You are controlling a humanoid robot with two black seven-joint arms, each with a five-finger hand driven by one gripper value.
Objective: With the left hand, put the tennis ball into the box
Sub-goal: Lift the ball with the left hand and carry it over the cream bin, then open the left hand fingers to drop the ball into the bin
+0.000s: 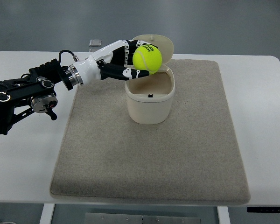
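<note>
Left hand [130,58], fingers [135,73] curled round tennis ball [147,58], above box [150,95] rim. Best carried over the opening's centre, lowered, then released gently.

The left arm [23,95] is mostly matte black, built of blocky linked segments with round joint housings. One housing carries a silver disc with a dark centre; another shows a small white ring marking on its black face. A thin black cable loops up over the forearm near the wrist. The wrist itself is a ribbed silver metal collar. Beyond it, the robot hand [116,63] has a glossy white shell over the back and palm, with black fingers [113,71] carrying white segments at the knuckles and tips.
</note>
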